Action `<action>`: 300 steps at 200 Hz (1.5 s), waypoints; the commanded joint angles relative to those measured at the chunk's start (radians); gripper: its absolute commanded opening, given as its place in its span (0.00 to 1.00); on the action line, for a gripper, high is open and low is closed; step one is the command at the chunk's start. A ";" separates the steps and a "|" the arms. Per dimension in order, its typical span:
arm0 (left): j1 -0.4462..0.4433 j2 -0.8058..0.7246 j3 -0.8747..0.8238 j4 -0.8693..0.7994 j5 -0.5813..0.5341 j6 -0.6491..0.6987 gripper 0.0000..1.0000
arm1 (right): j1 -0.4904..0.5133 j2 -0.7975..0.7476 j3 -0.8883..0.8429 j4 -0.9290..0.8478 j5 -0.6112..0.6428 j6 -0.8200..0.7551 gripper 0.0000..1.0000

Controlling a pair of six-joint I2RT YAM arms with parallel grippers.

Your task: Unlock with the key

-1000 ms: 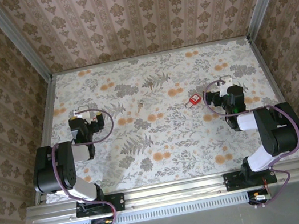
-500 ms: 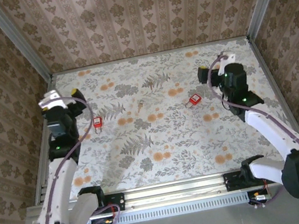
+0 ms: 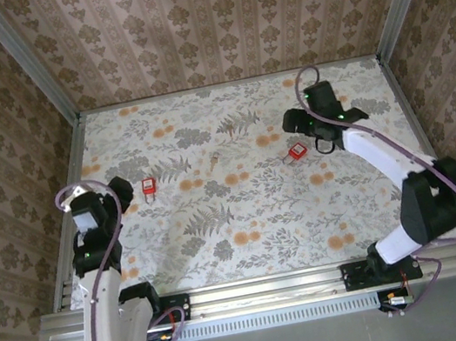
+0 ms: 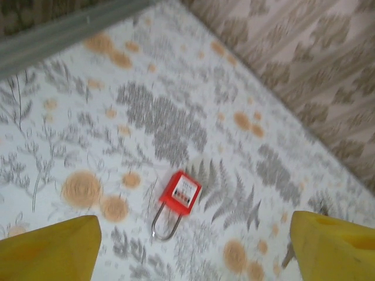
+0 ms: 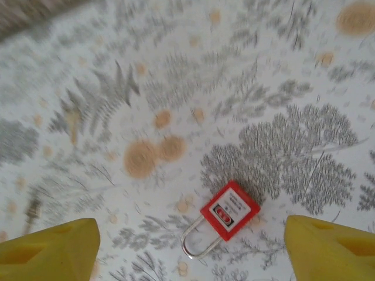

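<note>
A: Where is the key?
B: The key [image 3: 218, 156] lies flat on the flowered table [image 3: 256, 227], near the middle and a little toward the far wall. It sits between the left lock [image 3: 150, 187] and the right lock [image 3: 297, 152], both red padlocks, and touches neither.
A: How do the locks lie?
B: The left lock is on the left half, its shackle pointing to the near edge. The right lock is on the right half, its shackle pointing left toward the key. Each shackle loops into its red body; I cannot tell whether either is locked.
A: And the grippers?
B: Both are above the table and hold nothing. The left gripper [image 4: 192, 249] is by the table's left edge, yellow jaws wide apart, with the left lock on the table ahead of it. The right gripper [image 5: 190, 249] is just beside the right lock, on its far side, jaws spread as wide, and that lock lies below the gap between them, untouched
</note>
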 commanded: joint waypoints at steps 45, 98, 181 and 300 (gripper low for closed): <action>-0.048 0.201 0.129 -0.147 0.065 0.069 0.75 | 0.020 0.160 0.067 -0.169 0.177 0.048 0.90; -0.249 0.373 0.198 -0.132 -0.004 0.102 0.73 | 0.018 0.290 0.144 -0.216 0.208 0.050 0.93; -0.360 0.416 0.231 -0.123 -0.017 0.134 0.75 | 0.123 0.538 0.549 -0.270 -0.032 0.062 0.70; -0.380 0.717 0.397 0.214 0.253 0.111 0.76 | 0.186 0.806 1.081 -0.540 -0.057 0.108 0.76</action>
